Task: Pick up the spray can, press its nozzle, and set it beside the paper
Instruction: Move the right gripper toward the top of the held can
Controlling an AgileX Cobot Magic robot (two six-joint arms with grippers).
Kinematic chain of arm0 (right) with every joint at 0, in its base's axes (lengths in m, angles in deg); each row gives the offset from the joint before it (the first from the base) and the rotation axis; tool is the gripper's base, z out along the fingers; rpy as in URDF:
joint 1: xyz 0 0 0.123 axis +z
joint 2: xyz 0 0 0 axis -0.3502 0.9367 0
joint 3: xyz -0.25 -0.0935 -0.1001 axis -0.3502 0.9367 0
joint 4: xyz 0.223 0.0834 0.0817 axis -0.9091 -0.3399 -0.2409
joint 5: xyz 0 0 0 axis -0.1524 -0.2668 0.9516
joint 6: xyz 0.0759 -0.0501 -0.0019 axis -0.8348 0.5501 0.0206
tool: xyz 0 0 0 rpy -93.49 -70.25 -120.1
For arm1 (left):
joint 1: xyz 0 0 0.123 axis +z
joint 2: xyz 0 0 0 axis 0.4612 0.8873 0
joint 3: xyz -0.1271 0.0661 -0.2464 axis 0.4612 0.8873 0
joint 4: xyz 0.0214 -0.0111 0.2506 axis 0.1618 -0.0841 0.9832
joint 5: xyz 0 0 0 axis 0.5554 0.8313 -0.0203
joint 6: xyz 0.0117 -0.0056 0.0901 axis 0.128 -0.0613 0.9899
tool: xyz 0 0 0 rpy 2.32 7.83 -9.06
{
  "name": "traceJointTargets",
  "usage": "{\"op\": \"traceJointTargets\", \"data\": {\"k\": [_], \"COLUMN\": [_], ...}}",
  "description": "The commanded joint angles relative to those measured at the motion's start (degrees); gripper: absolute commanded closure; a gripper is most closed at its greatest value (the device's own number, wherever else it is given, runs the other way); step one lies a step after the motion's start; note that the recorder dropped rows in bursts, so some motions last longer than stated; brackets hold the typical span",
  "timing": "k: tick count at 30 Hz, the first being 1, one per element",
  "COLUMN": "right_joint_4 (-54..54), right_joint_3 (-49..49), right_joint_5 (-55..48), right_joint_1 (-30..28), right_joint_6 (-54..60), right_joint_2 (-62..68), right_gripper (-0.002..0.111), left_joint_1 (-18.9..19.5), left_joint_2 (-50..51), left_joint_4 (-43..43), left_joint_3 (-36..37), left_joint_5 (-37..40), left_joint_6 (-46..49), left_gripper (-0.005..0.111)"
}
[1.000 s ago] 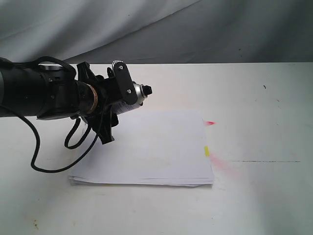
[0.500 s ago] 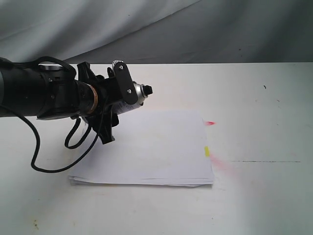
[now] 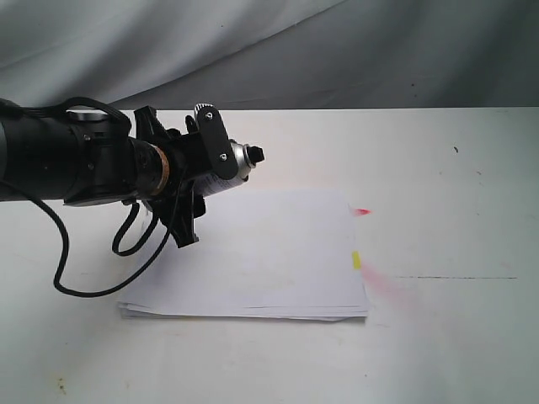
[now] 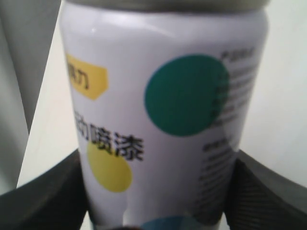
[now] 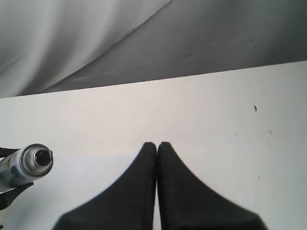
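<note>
Exterior view: left gripper point(image 3: 217, 162) clasps can point(image 3: 237, 159) aloft; right gripper point(image 5: 157, 146) closed, empty. Pickup done; holding still over paper's upper left.

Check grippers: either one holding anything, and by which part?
Left gripper clamps the spray can across its labelled body, below the silver top. Right gripper is shut, holding nothing.

Left gripper point(image 3: 212, 160) reaches slanting down, jaws clamped on the spray can point(image 4: 163, 120); right gripper point(image 5: 157, 146) has jaws pressed together
</note>
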Motion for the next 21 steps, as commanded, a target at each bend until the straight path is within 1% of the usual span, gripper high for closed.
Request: {"op": "traceJointTargets", "data": {"k": [1,2,5,11,15,18,21], "right_joint_4": [-6.88,-9.19,-12.60,-16.96,-22.50,-30.78,-35.62], "right_joint_3": [-12.16,-15.24,-23.89,-35.52,-38.22,-38.22,-38.22], "right_joint_5": [-5.22,-7.65,-12.96,-20.68,-22.97,-24.43,-24.92], "right_joint_1": [-0.54,-0.53,-0.53,-0.53,-0.53,-0.53,-0.53], "right_joint_6": [10.36,13.44,17.97,25.83,29.51,35.61,39.85], "right_joint_2": [13.99,18.23,27.56,42.54,48.89,56.49,61.96], "right_gripper": [0.108,0.108,0.108,0.108,0.108,0.108,0.108], "left_joint_1": [-0.27,-0.27,-0.27,-0.27,-0.27,-0.27,-0.27], "left_joint_2": [-0.54,-0.54,-0.54,-0.54,-0.54,-0.54,-0.54], "left_joint_4": [0.65,0.65,0.65,0.65,0.65,0.65,0.65], "left_joint_3": [-0.81,-0.81,-0.81,-0.81,-0.81,-0.81,-0.81], "left_joint_5": [-1.21,-1.21,-1.21,-1.21,-1.42,-2.78,-2.65], "left_joint_6": [-0.33,-0.33,-0.33,-0.33,-0.33,-0.33,-0.33], "left_gripper": [0.107,0.107,0.107,0.107,0.107,0.107,0.107]}}
